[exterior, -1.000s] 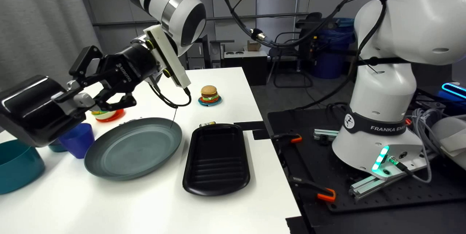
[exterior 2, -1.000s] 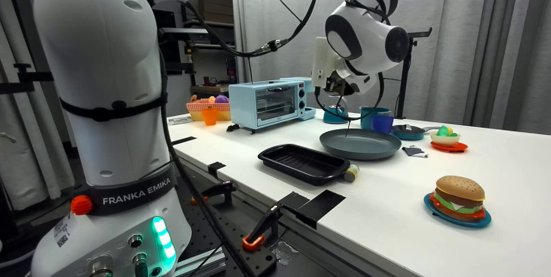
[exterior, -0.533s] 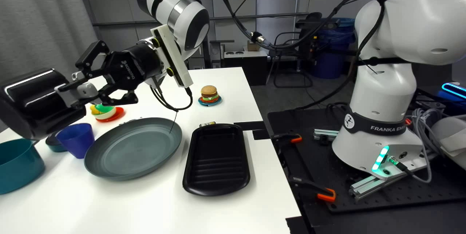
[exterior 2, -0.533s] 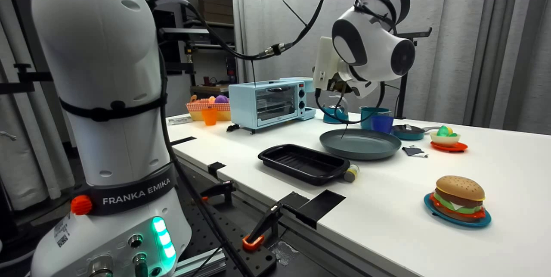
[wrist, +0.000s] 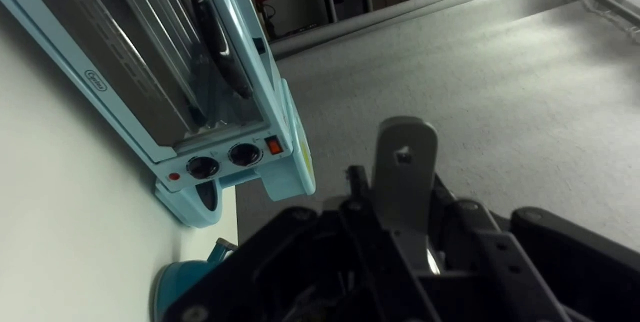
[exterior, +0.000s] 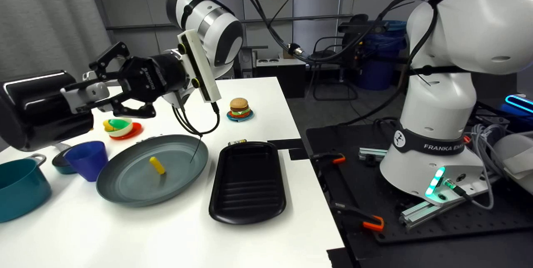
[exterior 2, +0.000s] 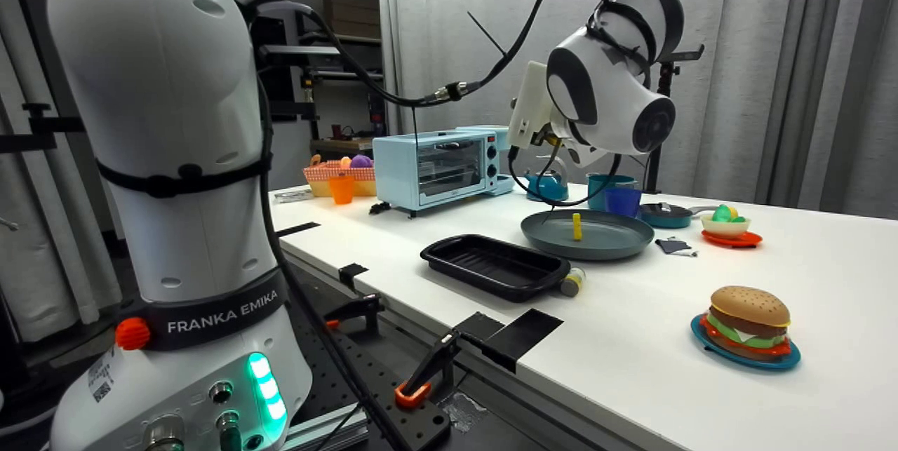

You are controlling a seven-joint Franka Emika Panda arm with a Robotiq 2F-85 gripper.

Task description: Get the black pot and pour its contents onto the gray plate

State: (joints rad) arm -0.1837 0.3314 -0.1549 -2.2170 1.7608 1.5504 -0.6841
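Observation:
My gripper (exterior: 75,99) is shut on the grey handle (exterior: 98,92) of the black pot (exterior: 46,113). The pot is in the air, tipped on its side, at the left of an exterior view; its mouth is turned out of sight. In the wrist view the handle (wrist: 404,172) sticks up between the fingers. The gray plate (exterior: 137,189) lies on the table, also seen in an exterior view (exterior 2: 624,249). One yellow piece (exterior: 157,165) shows on end over the plate (exterior 2: 544,226); whether it is falling or resting I cannot tell. Other pieces are hidden.
A black ridged tray (exterior: 247,195) lies beside the plate. A blue cup (exterior: 88,161) and a teal pot (exterior: 21,189) stand under and near the black pot. A blue toaster oven (exterior 2: 442,174), a kettle (exterior 2: 551,184) and a toy burger (exterior 2: 747,318) are also on the table.
The black pot has tipped and turned further with the gripper, rising slightly and shifting a little. A yellow piece has appeared over the gray plate. The gripper keeps its hold on the handle.

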